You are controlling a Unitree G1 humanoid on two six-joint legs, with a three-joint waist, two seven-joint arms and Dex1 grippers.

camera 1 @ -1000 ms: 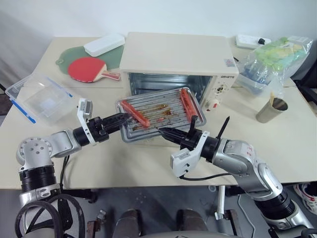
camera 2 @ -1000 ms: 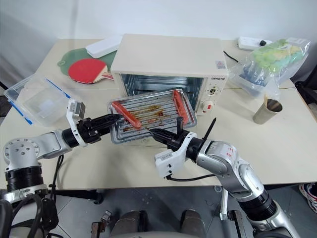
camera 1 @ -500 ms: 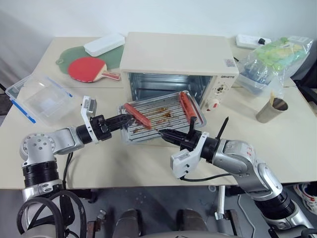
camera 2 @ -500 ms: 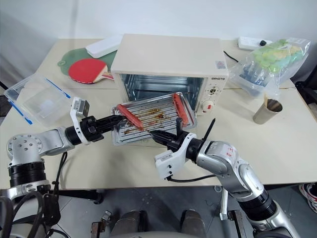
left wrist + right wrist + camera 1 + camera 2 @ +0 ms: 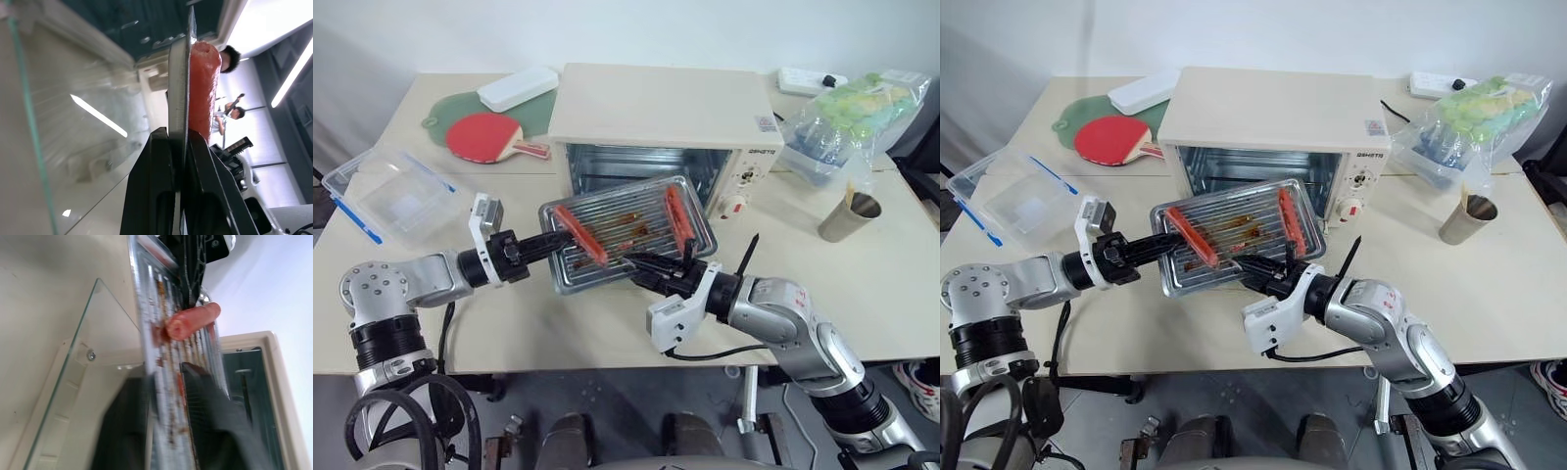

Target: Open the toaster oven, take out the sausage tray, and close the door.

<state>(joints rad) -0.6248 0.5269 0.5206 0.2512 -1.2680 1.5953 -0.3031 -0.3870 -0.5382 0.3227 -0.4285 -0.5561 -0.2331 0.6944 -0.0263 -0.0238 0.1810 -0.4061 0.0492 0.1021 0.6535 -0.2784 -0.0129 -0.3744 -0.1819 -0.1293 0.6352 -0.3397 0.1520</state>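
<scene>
The cream toaster oven [image 5: 666,108] stands open at the table's middle. Its glass door [image 5: 73,382] lies folded down beneath the sausage tray [image 5: 626,211]. The silver ridged tray, held in the air in front of the oven mouth, carries two red sausages [image 5: 580,233] [image 5: 674,217]. My left gripper [image 5: 548,242] is shut on the tray's left rim; in the left wrist view its fingers [image 5: 156,161] pinch the thin metal edge. At the tray's front rim, my right gripper [image 5: 636,262] is open, one finger on each side of the rim.
A clear plastic box [image 5: 396,196] sits at the table's left edge. A red paddle [image 5: 484,134] and a white case [image 5: 519,88] lie behind it. On the right are a bag of bottles [image 5: 847,117], a cup [image 5: 850,217] and a power strip [image 5: 813,81].
My left gripper has shut on the tray's left rim. The right gripper's fingers have parted at the front rim. The tray has tipped and shifted slightly left.
</scene>
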